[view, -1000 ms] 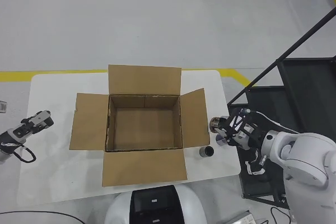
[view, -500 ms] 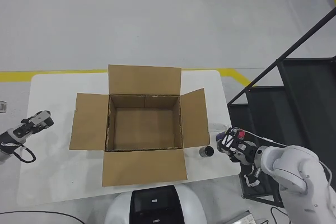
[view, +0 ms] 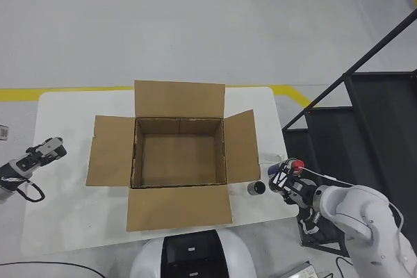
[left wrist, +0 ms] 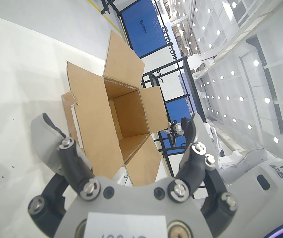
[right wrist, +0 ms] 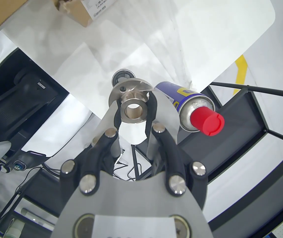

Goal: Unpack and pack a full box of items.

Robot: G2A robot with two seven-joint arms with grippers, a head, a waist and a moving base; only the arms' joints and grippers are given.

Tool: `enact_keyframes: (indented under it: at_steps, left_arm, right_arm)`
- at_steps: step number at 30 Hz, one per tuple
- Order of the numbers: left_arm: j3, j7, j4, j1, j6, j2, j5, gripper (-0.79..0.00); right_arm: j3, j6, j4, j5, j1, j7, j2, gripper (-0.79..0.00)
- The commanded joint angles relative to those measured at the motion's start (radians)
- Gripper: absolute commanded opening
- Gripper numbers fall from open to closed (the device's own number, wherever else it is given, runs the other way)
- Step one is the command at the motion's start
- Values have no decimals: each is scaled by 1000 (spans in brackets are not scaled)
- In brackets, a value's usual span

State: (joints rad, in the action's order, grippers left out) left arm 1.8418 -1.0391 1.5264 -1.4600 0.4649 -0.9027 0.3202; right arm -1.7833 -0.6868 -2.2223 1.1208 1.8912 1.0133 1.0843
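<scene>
Right pincer clenched on metal flanged bushing at right edge of table, spray can just beside. Left pincer released near left edge. Open box mid-table.

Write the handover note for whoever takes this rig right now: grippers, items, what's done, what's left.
Left gripper: open, empty, at the left edge of the table, apart from the box.
Right gripper: shut on a flanged metal bushing, by the table's right edge.
Cardboard box: mid-table, flaps open, nothing inside.
Small dark cylinder: on the table beside the box's right flap.
Red-capped spray can: right beside the right gripper.
Done: the box looks unpacked.
Left: probably packing the bushing, cylinder and can back in.
</scene>
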Motion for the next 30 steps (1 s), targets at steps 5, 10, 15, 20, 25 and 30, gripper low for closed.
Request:
enact_keyframes:
  at_steps: [5,10,15,20,25,30]
  left_arm:
    - [0,0,0,0,0,0,0,0]
    - [0,0,0,0,0,0,0,0]
    - [0,0,0,0,0,0,0,0]
    - [0,0,0,0,0,0,0,0]
    - [0,0,0,0,0,0,0,0]
    - [0,0,0,0,0,0,0,0]
  right_arm:
    - [0,0,0,0,0,0,0,-785]
    - [-4,-19,38,51,20,-51,-4,-785]
    - [-17,-60,91,211,93,-147,-10,-785]
    - [43,20,182,403,117,-297,-9,-785]
    - [135,80,275,535,73,-379,-7,-785]
    - [202,104,355,579,10,-404,-4,-785]
